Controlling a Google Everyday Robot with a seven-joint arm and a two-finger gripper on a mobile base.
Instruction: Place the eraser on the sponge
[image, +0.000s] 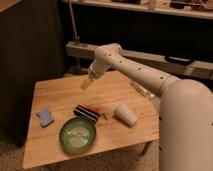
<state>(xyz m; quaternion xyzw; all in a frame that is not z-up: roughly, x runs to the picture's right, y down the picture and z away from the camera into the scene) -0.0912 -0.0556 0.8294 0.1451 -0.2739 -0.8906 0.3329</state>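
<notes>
The eraser (85, 113), a small black block with thin white stripes, lies on the wooden table (60, 92) just above the green bowl. The sponge (45, 117), a light-blue pad with a darker blue face, rests near the table's left edge. My gripper (86, 83) hangs above the middle of the table at the end of the white arm, well above and behind the eraser, and to the right of the sponge. It holds nothing that I can see.
A green bowl (78, 134) sits at the front of the table. A white paper cup (125, 114) lies on its side at the right. An orange stick-like item (96, 110) lies beside the eraser. My white arm (145, 75) crosses the right side.
</notes>
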